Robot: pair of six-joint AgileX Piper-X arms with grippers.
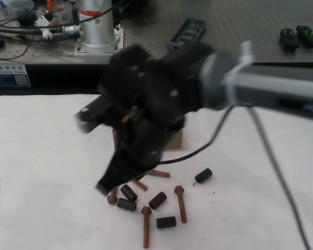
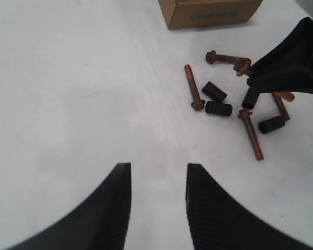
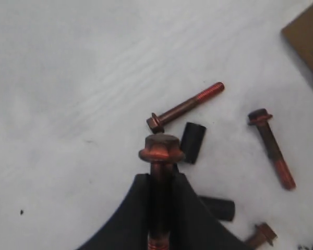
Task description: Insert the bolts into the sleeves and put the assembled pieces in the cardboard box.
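The right wrist view caught the right hand (image 3: 161,177) clamped on a bolt (image 3: 161,148), shank running along the hand, head out beyond its tips. The high view gave that arm's bulk over the cardboard box (image 1: 176,139). The left hand (image 2: 158,167) hung spread apart above the worktop (image 2: 68,78).

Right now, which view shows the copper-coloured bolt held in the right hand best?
Right wrist view: the copper-coloured flanged metal bolt sits clamped in the right hand, head and shank plain. High view: that hand's black body covers all but its shank end. Left wrist view: cannot tell it from the loose bolts nearby.
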